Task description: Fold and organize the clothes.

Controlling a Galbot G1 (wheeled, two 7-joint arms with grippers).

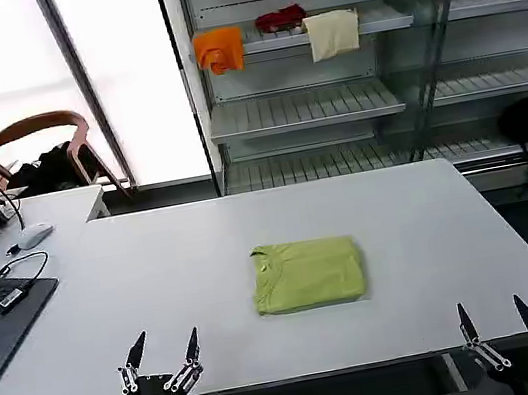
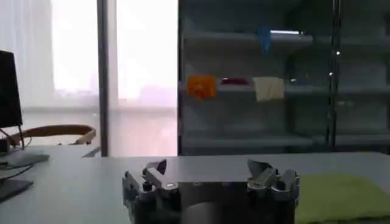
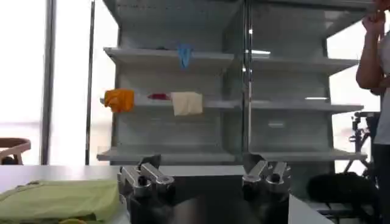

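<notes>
The lime-green T-shirt (image 1: 307, 273) lies folded into a compact rectangle near the middle of the grey table (image 1: 432, 230), collar side toward the robot's left. The left gripper (image 1: 159, 360) and the right gripper (image 1: 498, 324) both wait at the near table edge, well apart from the shirt, fingers spread and holding nothing. The folding seems finished. If any tidying remains, it is better to press the edges flat and not to lift the cloth.
</notes>
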